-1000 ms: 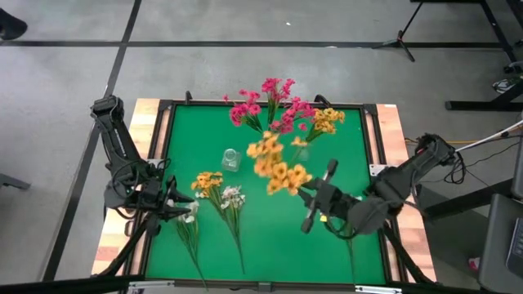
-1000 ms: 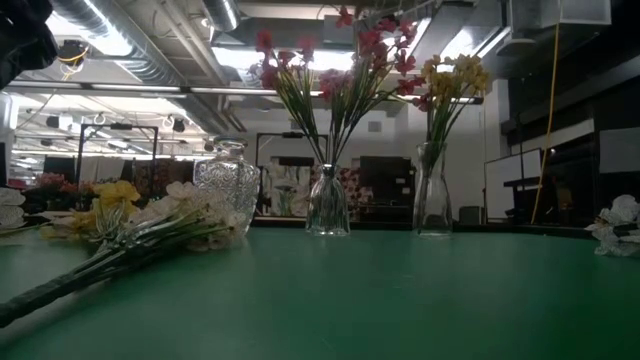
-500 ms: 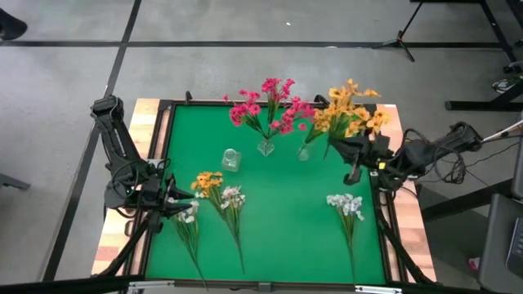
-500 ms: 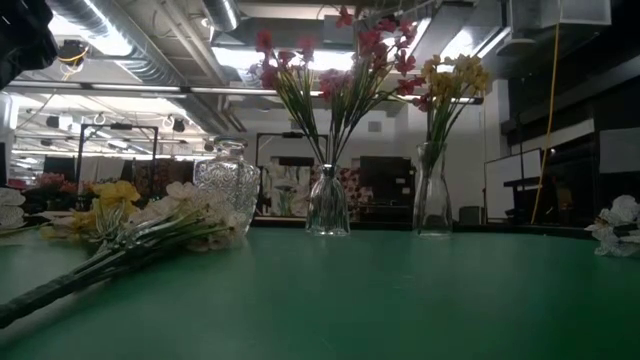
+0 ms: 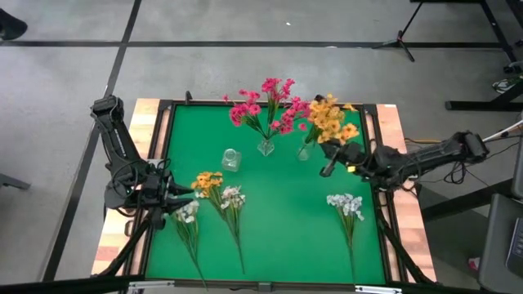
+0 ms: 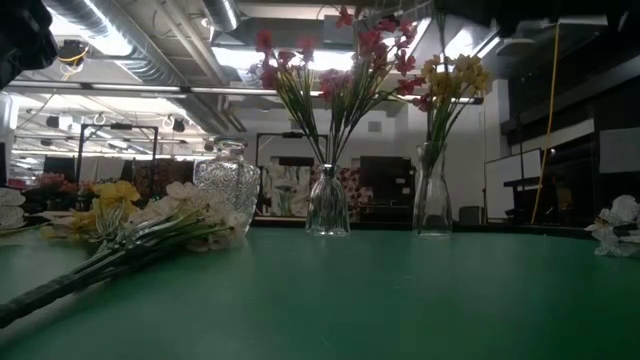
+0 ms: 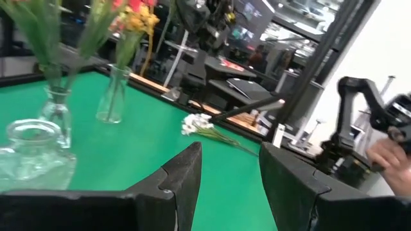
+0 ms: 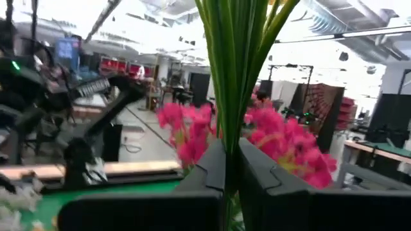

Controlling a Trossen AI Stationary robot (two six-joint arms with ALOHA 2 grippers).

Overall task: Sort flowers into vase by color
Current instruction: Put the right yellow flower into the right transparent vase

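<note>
Right wrist view puts green stems [image 8: 232, 77] clamped tight between our right gripper [image 8: 232, 168] fingers, with the pink flowers [image 8: 192, 131] just beyond. From above, that yellow-orange sprig [image 5: 333, 121], carried mid-table a second ago, has swung over to hang above the narrow vase [image 5: 304, 152] already holding yellow blooms, so we judge only the lowering remains. Farther off, our left gripper [image 5: 176, 198] has moved only slightly, fingers apart around nothing, beside the yellow [image 5: 207, 180] and white sprigs [image 5: 233, 196] lying on the table [image 5: 278, 229].
</note>
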